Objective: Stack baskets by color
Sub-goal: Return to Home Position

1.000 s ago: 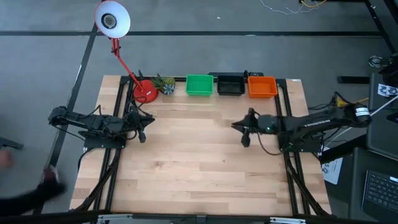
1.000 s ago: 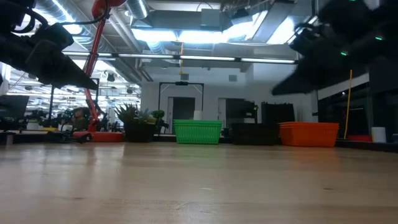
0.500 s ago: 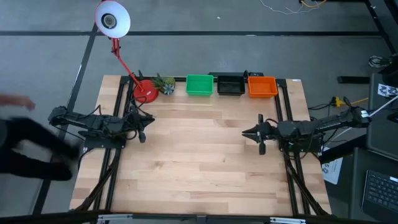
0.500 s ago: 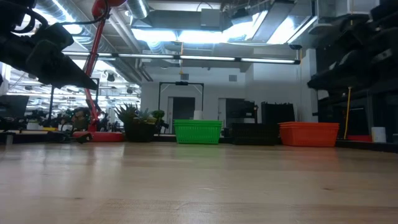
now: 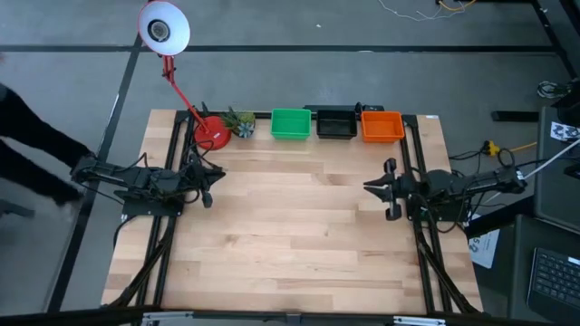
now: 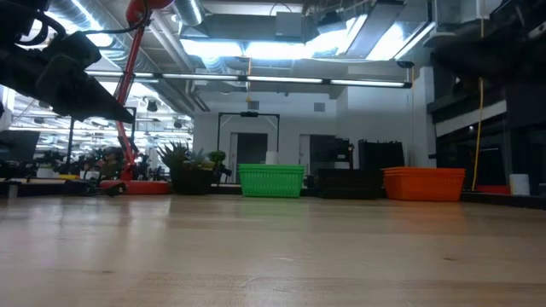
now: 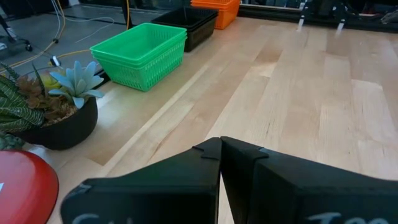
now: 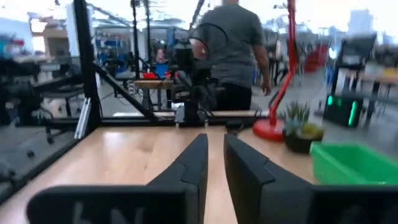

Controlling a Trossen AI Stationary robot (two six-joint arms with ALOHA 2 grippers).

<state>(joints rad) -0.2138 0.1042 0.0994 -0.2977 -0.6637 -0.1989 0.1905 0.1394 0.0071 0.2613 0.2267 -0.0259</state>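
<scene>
Three basket piles stand in a row on their bottoms along the table's far edge: green (image 5: 290,124), black (image 5: 335,123) and orange (image 5: 381,126). In the left wrist view the green pile (image 7: 140,53) shows nested rims. My left gripper (image 5: 210,181) hovers shut over the table's left side, pointing toward the right edge, well short of the baskets. My right gripper (image 5: 369,188) hovers over the right side, pointing toward the left edge. A narrow gap shows between its fingers (image 8: 214,149), and nothing is in it.
A red-based lamp (image 5: 210,132) and a small potted plant (image 5: 240,122) stand left of the green pile. Bare wooden table (image 5: 290,235) spreads between the arms. A person in dark clothes (image 5: 36,145) moves beyond the table's left edge.
My right gripper has drawn back toward the table's right edge and tipped up from slanting down to about level. My left arm has kept still. The person beside the table's left edge has shifted about.
</scene>
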